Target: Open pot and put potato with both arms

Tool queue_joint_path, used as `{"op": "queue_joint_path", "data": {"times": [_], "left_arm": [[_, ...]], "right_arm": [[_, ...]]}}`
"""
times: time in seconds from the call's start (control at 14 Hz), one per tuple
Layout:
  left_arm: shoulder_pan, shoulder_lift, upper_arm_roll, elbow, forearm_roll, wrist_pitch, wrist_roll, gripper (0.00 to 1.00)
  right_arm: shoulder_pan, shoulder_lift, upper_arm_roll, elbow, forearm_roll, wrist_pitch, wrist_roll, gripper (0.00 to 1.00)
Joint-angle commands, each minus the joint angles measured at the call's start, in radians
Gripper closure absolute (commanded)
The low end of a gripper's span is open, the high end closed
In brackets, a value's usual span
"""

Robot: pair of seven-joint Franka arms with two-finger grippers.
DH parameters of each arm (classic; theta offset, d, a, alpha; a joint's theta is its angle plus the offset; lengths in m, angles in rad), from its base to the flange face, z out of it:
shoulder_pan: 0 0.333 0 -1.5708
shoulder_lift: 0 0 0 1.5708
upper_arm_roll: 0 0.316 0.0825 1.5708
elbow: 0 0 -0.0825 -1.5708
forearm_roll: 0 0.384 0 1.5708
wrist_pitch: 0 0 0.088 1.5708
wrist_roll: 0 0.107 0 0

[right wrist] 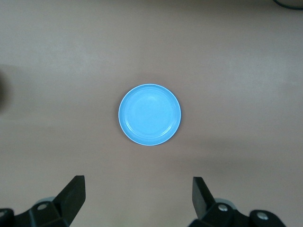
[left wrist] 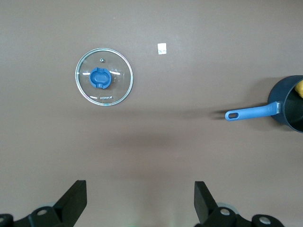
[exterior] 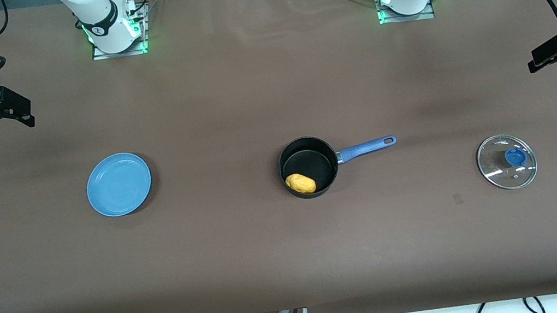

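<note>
The black pot [exterior: 307, 159] with its blue handle [exterior: 365, 148] stands uncovered at the table's middle. The yellow potato [exterior: 300, 183] lies inside it, against the wall nearest the front camera. The glass lid [exterior: 507, 161] with a blue knob lies flat on the table toward the left arm's end. My left gripper [exterior: 533, 61] is open and empty, raised over that end; its wrist view shows the lid [left wrist: 104, 77], the pot [left wrist: 289, 103] and a sliver of potato [left wrist: 300, 88]. My right gripper [exterior: 27, 112] is open and empty, raised over the right arm's end.
A flat blue plate [exterior: 118, 183] lies empty toward the right arm's end and also shows in the right wrist view [right wrist: 149, 114]. A small scrap of tape [exterior: 458, 199] lies on the brown table beside the lid. Cables hang along the table's front edge.
</note>
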Motion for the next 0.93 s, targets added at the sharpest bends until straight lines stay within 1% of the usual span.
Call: {"op": "queue_joint_path", "data": {"times": [0.0,0.86], "left_arm": [[0.001,0.018,0.003,0.038,-0.017,-0.023,-0.006,0.0],[0.003,0.022,0.005,0.038,-0.018,-0.023,-0.006,0.0]], "right_arm": [[-0.002,0.012,0.008,0.025,-0.009,-0.018,-0.016,0.0],[-0.001,0.014,0.008,0.024,-0.015,-0.021,-0.004,0.0]]}}
